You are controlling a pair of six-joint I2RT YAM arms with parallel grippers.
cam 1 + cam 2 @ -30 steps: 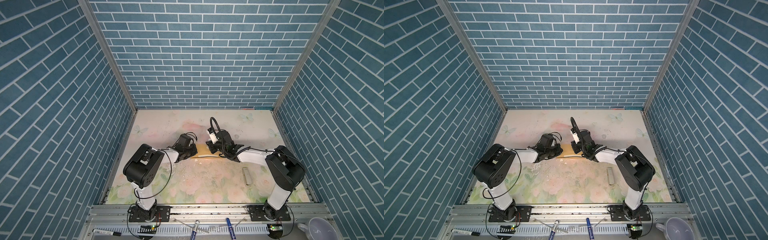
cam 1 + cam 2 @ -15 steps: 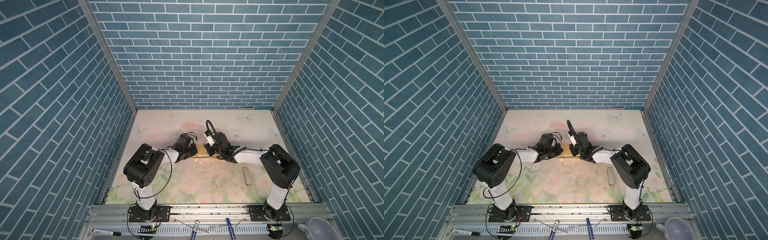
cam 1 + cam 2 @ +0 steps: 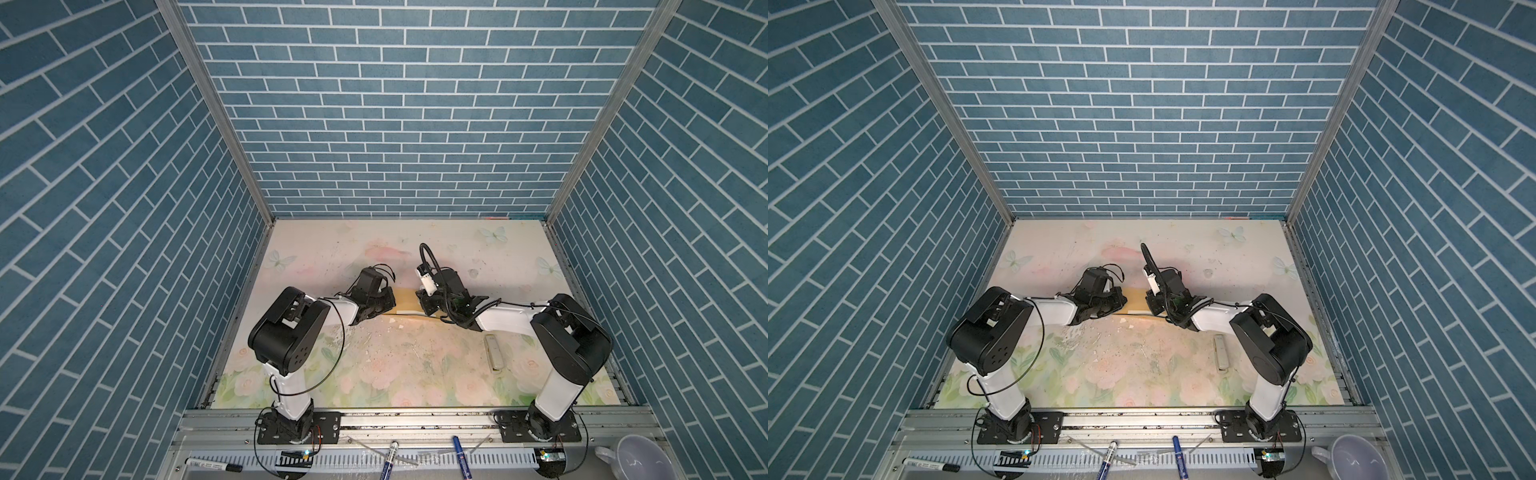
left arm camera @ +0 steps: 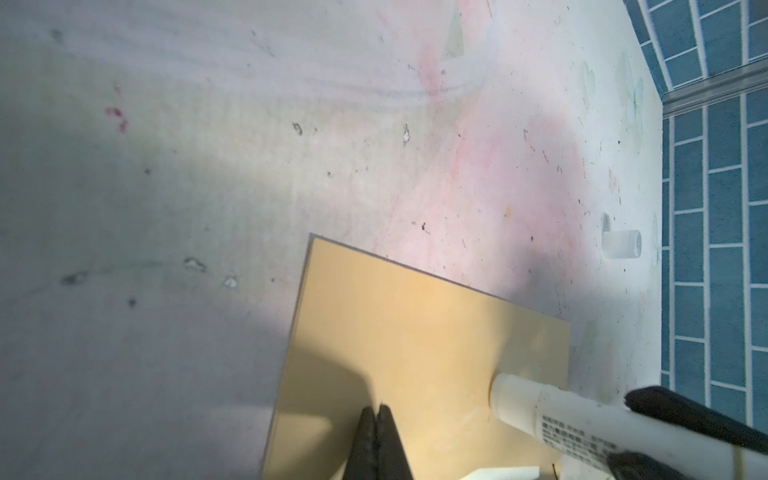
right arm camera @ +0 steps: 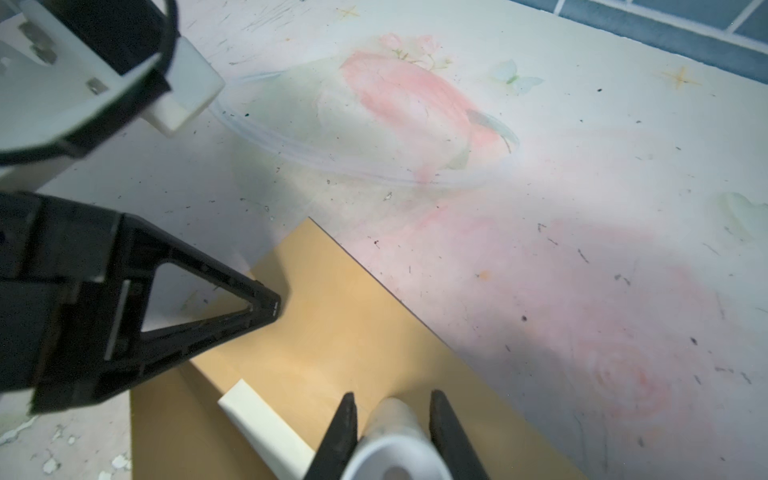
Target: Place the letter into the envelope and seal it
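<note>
High overhead stereo pair; close wrist views

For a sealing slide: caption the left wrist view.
Shut left gripper rests on the envelope; the right gripper holds a glue stick to it.

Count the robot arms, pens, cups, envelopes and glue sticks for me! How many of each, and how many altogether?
Robot arms: 2
Pens: 3
Cup: 1
Envelope: 1
Glue stick: 1
Total: 8
</note>
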